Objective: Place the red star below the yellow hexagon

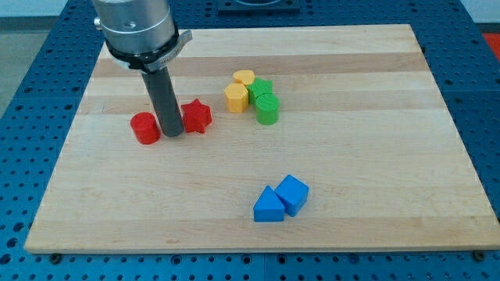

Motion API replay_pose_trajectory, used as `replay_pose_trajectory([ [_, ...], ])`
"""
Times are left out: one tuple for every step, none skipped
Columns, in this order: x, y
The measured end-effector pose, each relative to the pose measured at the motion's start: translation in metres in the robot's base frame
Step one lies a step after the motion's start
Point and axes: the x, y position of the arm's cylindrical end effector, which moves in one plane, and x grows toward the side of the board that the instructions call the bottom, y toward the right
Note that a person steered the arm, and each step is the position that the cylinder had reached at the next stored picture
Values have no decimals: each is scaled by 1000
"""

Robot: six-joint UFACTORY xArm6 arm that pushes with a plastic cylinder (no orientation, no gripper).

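Observation:
The red star [197,116] lies on the wooden board, left of centre. The yellow hexagon [236,97] sits to its right and a little higher, in a cluster with a second yellow block [244,78], a green star [261,87] and a green cylinder [267,109]. My tip [173,133] rests on the board just left of the red star, touching or nearly touching it, between the star and a red cylinder [145,128].
A blue triangle [268,206] and a blue cube [293,193] sit together at the lower middle of the board [375,156]. The board's edges border a blue perforated table.

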Motion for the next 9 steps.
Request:
replay_pose_trajectory([
  [0,0],
  [-6,3],
  [-17,17],
  [-23,23],
  [-23,23],
  [-23,20],
  [-27,12],
  [-39,5],
  [-48,3],
])
